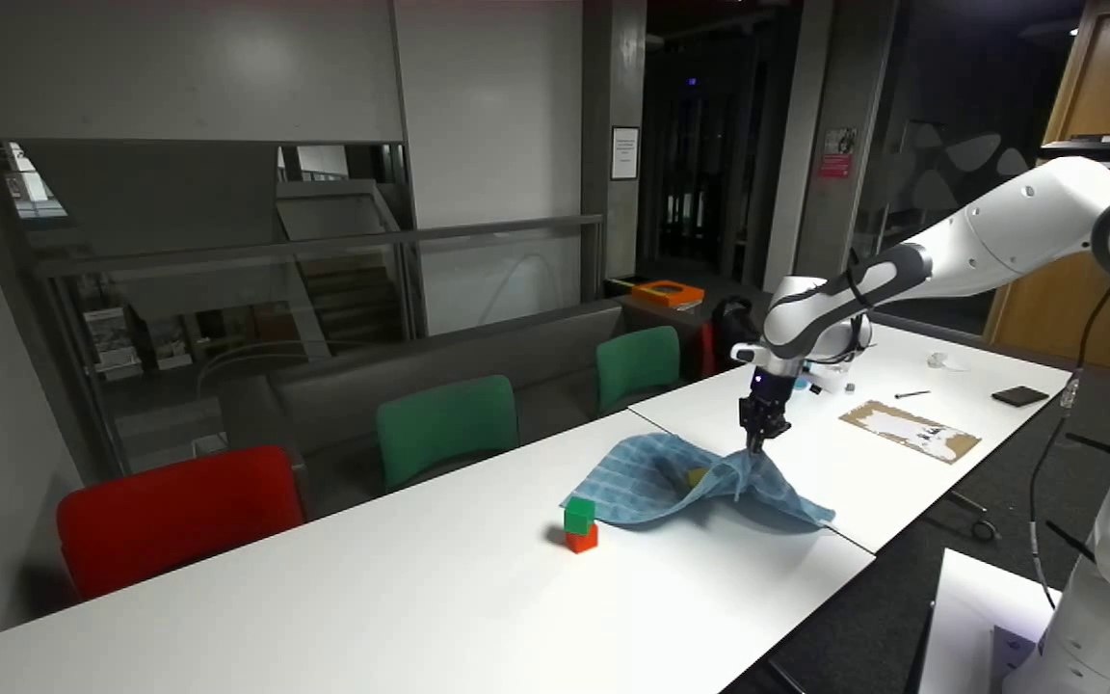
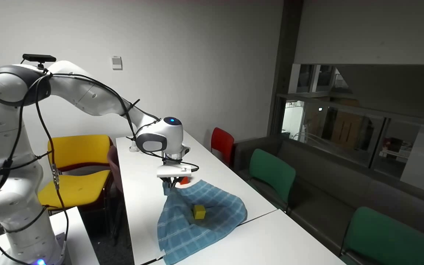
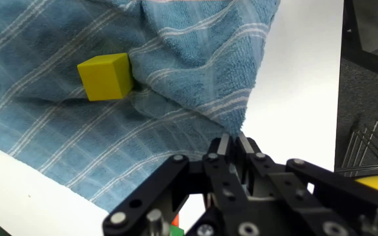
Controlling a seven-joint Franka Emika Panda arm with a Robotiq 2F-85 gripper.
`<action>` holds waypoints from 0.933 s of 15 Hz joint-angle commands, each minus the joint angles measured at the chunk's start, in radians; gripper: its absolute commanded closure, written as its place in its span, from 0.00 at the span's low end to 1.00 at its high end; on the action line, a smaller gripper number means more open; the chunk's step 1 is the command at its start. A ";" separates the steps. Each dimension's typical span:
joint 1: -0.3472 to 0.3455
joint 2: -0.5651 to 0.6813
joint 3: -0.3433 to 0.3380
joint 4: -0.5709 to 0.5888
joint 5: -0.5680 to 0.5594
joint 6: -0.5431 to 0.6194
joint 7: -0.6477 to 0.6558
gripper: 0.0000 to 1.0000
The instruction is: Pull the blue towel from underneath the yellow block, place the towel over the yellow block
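– So, your finding on the jaws?

– Closed, with an edge or corner of the blue towel (image 3: 120, 124) pinched between them, as the wrist view shows. The gripped part is raised; the rest lies spread over the worktop (image 1: 439, 598).

– And the yellow block (image 2: 198, 212)?

– Seated on the towel, away from its edges, with a raised fold just beside it. Cloth lies beneath it; none is draped over it in the wrist view. Separately, a green block (image 1: 579, 517) appears to sit on a red block (image 1: 582, 542), near the towel's edge.

– Progress against the task?

– Grasp: achieved. Pull: incomplete, since the towel is under the block. Cover: not done. I would rate the job as in its early part.

– Outstanding items?

– Drawing the towel out from below, then lifting it and laying it over the block. My judgement is that a low, steady pull is called for; the block may otherwise ride along with the cloth, or tip if the fold presses on it
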 commanded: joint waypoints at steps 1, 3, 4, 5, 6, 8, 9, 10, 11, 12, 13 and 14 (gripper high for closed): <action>0.022 -0.054 -0.037 -0.032 0.031 0.007 -0.029 0.98; 0.025 -0.084 -0.042 -0.052 0.027 0.025 -0.016 0.98; 0.028 -0.111 -0.042 -0.074 0.022 0.037 -0.016 0.98; 0.032 -0.137 -0.042 -0.096 0.018 0.054 -0.014 0.98; 0.039 -0.174 -0.042 -0.126 0.012 0.071 -0.015 0.98; 0.057 -0.250 -0.044 -0.191 -0.006 0.121 -0.008 0.98; 0.067 -0.292 -0.044 -0.225 -0.024 0.148 0.004 0.98; 0.077 -0.333 -0.046 -0.256 -0.039 0.171 0.015 0.98; 0.085 -0.380 -0.045 -0.289 -0.059 0.195 0.029 0.98; 0.091 -0.423 -0.044 -0.316 -0.080 0.213 0.046 0.98; 0.097 -0.462 -0.045 -0.342 -0.101 0.229 0.063 0.98; 0.101 -0.499 -0.046 -0.358 -0.126 0.234 0.084 0.98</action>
